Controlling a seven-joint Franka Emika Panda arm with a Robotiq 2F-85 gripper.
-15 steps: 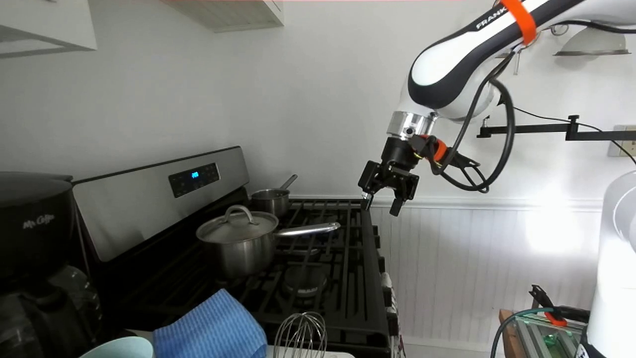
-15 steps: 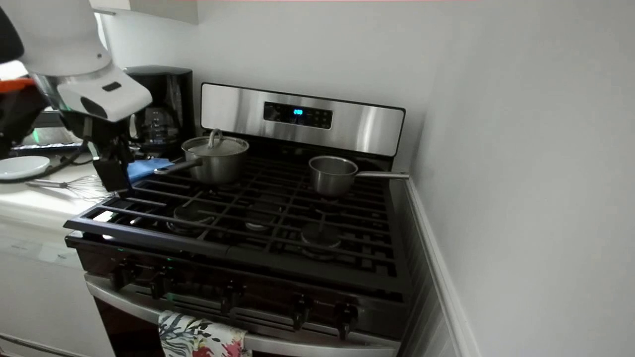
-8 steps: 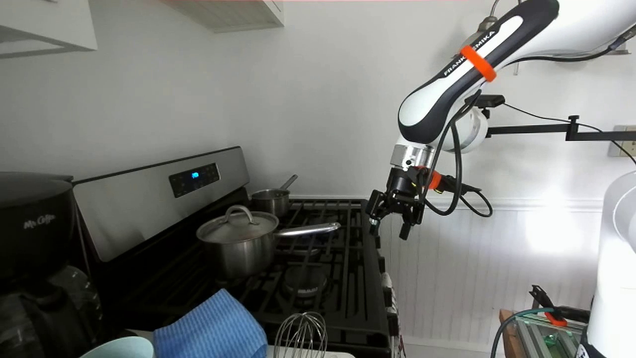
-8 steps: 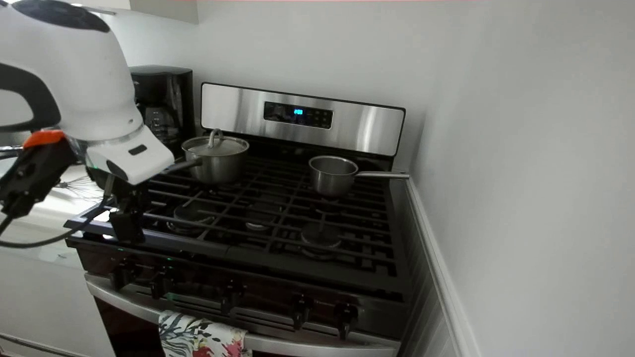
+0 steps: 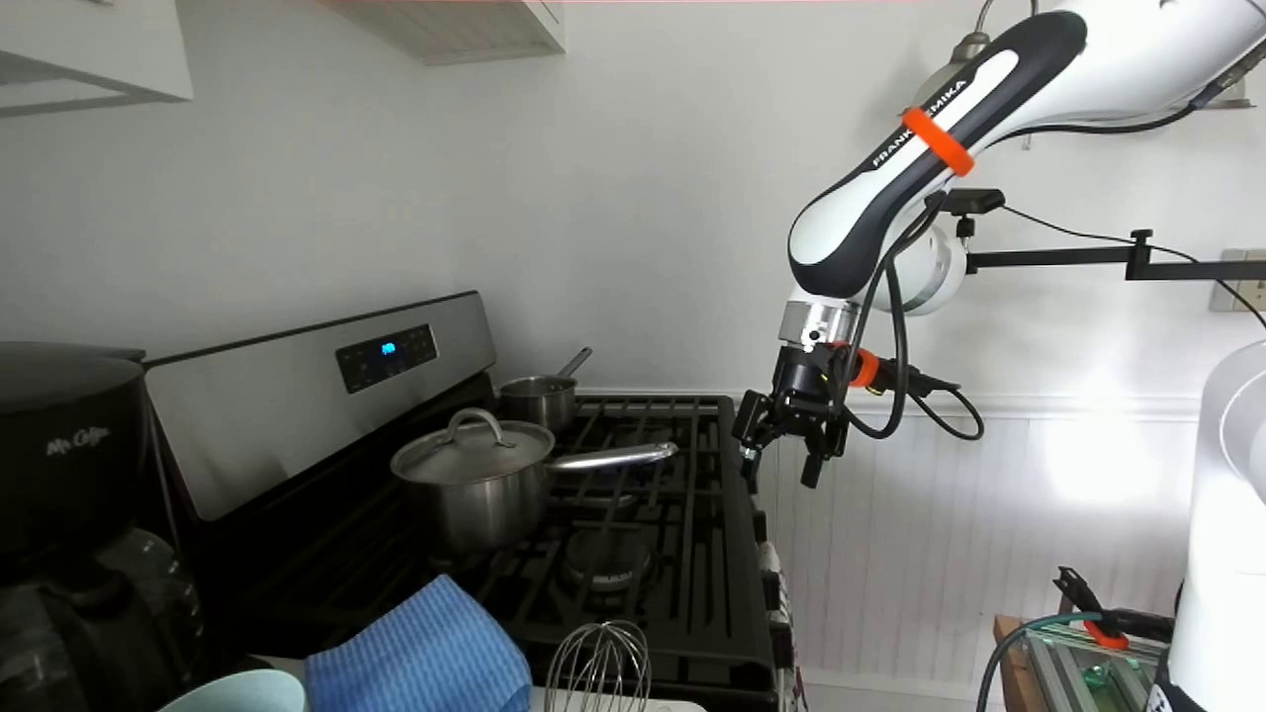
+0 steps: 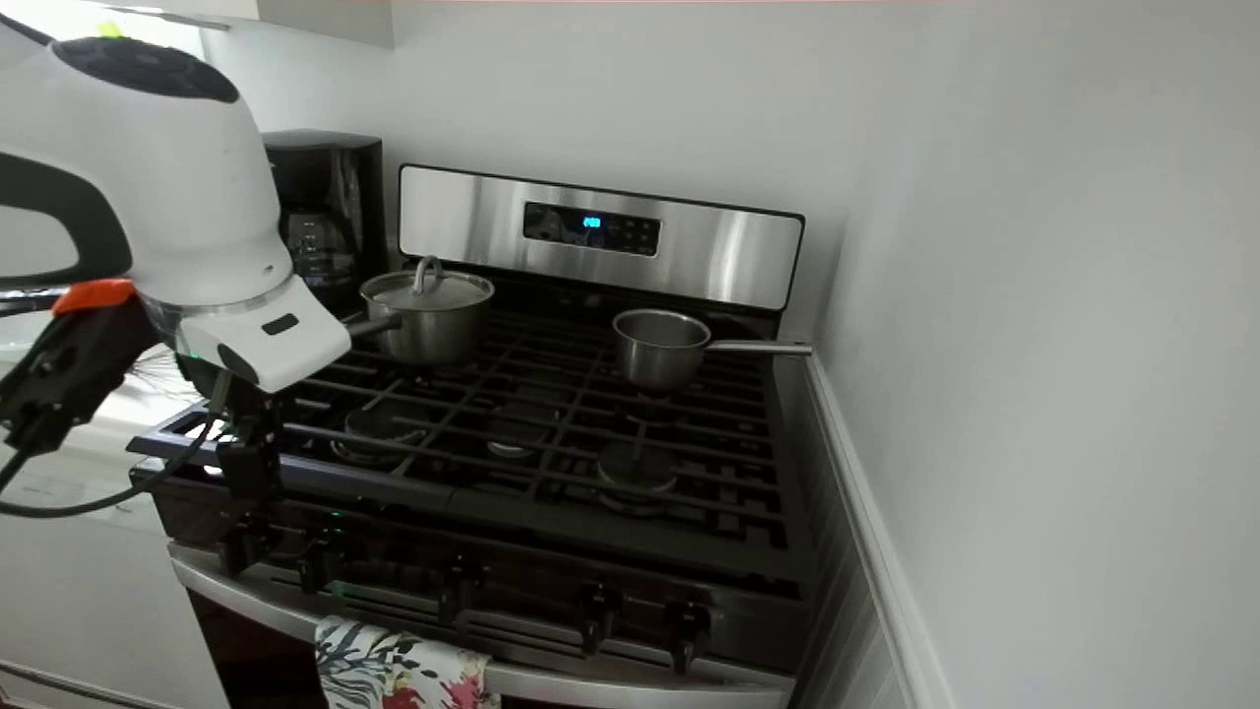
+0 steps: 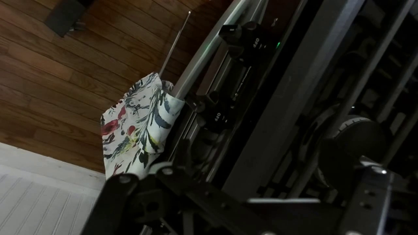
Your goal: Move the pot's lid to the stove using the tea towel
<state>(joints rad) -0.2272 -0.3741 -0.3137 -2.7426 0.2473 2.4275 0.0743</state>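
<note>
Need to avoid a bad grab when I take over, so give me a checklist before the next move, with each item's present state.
1. Gripper open, nothing held: ok.
2. Floral tea towel in the gripper: not ok; it hangs over the oven-door handle.
3. Lid seated on the larger saucepan: ok.
4. Gripper clear of the stove at its front edge: cannot tell; they overlap in an exterior view.
5. Stove knobs all off: cannot tell; OFF shows at two in the wrist view, but settings are unclear.
6. Lid cool enough to handle: cannot tell; the pictures don't show heat.
</note>
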